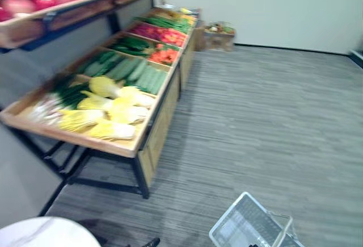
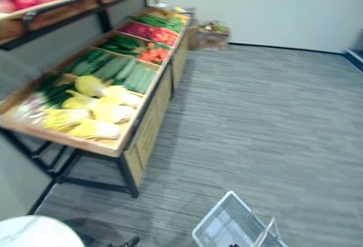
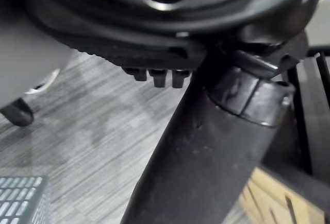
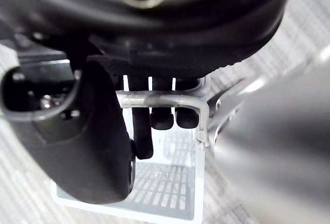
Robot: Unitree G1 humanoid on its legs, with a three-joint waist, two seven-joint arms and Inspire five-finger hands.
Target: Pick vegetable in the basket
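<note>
A clear plastic wire basket (image 1: 249, 227) hangs low over the grey floor at the lower right. In the right wrist view my right hand (image 4: 162, 116) has its fingers curled round the basket's handle (image 4: 160, 99), and the basket's mesh floor (image 4: 165, 183) below looks empty. Vegetables lie on a long wooden stand (image 1: 148, 123) to the left: pale yellow cabbages (image 1: 113, 108) nearest, then green cucumbers (image 1: 139, 74) and red vegetables (image 1: 164, 54) further along. My left hand (image 3: 206, 147) hangs beside my body with fingers tucked in, holding nothing.
An upper shelf (image 1: 68, 17) with red fruit runs above the stand. A box of produce (image 1: 218, 37) stands by the far wall. A white round tabletop (image 1: 45, 233) is at the lower left. Grey carpet stretches to the right.
</note>
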